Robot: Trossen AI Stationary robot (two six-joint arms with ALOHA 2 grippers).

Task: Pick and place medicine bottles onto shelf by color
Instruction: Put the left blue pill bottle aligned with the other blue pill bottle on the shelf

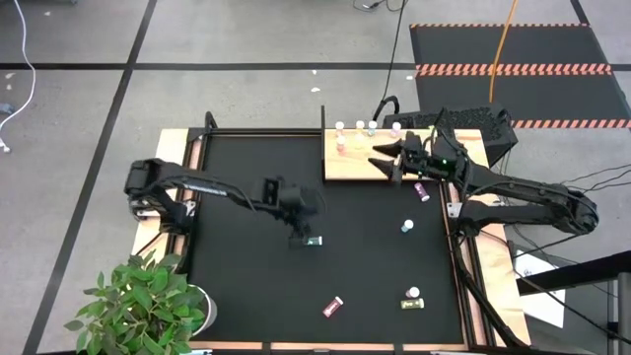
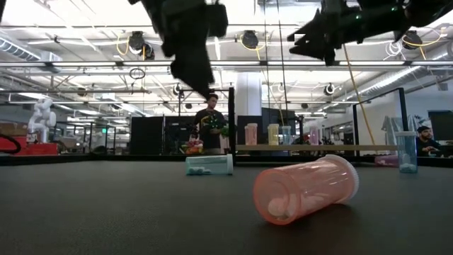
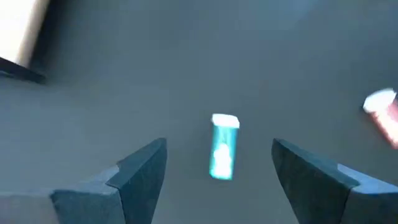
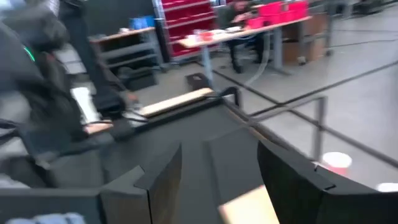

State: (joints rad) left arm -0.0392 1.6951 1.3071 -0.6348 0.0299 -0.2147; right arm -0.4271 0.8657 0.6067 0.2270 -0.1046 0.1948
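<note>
- The left gripper [image 1: 302,237] is seen just left of centre in the high view, its fingers spread with nothing between them, poised above a teal bottle [image 1: 314,241] lying on its side on the black mat [image 1: 246,286].
- The right gripper [image 1: 383,161] is held over the shelf [image 1: 347,166] at upper centre, jaws apart and, as far as can be judged, empty.
- Bottles stand along the shelf's upper edge (white caps showing).
- A pink bottle [image 2: 306,188] lies at lower centre of the low view.
</note>
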